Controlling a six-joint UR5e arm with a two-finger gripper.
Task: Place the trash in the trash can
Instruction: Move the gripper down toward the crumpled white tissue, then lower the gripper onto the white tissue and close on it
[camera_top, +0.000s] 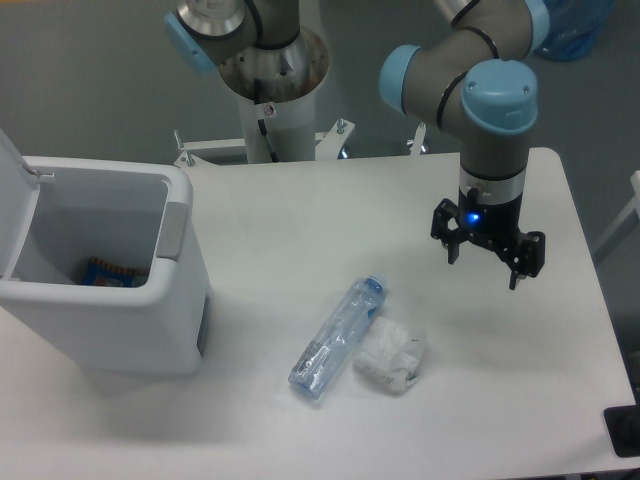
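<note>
We start at the black two-finger claw, which hangs over the right part of the white bench with its fingers spread wide and nothing between them; it stands well clear of both pieces of trash. To its left and nearer to us lies the crumpled white wad, and just beside that, touching or nearly so, the clear plastic bottle with the blue cap, lying on its side with the cap pointing far and right. We judge the bottle to be empty, light and slippery, thin-walled enough to buckle under a hard squeeze; we would take it across the middle of the barrel, where the sides run straight. The wad looks soft and almost weightless, so we would close on its bulk from above. Far left stands the boxy pale grey-white plastic bin, its hinged lid raised; a blue-and-orange wrapper lies inside.
</note>
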